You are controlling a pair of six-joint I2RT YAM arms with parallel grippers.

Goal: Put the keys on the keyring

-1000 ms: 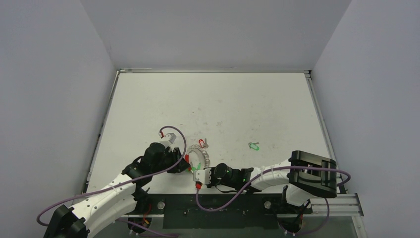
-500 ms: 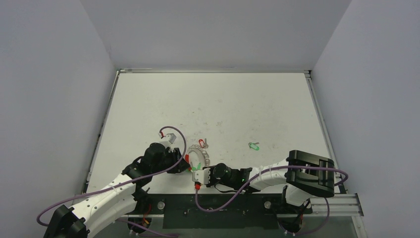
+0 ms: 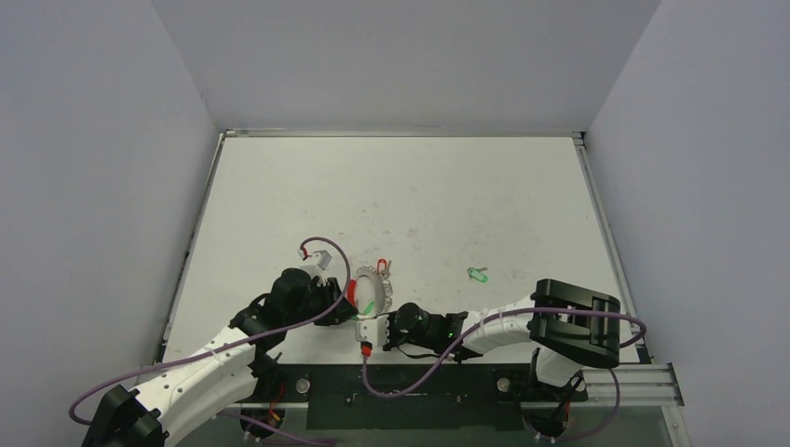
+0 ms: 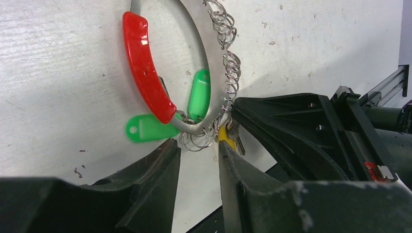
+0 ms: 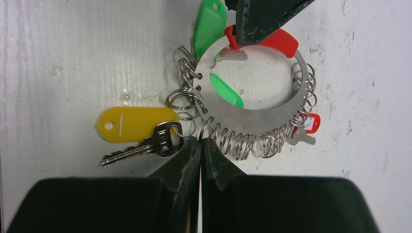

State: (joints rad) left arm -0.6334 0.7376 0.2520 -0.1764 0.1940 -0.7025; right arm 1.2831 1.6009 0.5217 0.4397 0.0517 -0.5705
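The keyring (image 5: 262, 119) (image 3: 374, 284) is a flat silver ring edged with small wire loops, with a red curved segment (image 4: 145, 68). It lies between both arms. Two green-tagged keys (image 4: 150, 130) hang on it, plus a red one (image 5: 311, 124). A yellow-tagged key (image 5: 136, 124) lies against its front side. My right gripper (image 5: 200, 141) is shut, its tips touching the loops beside that key. My left gripper (image 4: 197, 148) stands part-way open. The ring's rim sits just past its tips, and loops hang in the gap. Another green key (image 3: 478, 275) lies alone to the right.
The table's front edge and the black mounting rail (image 3: 410, 391) run just in front of both grippers. Purple cables (image 3: 321, 244) loop over the arms near the ring. Grey walls enclose the table on three sides.
The right gripper has shifted slightly left and closed its jaws at the ring's edge. The keyring has moved a little toward the back. The left gripper has held its place.
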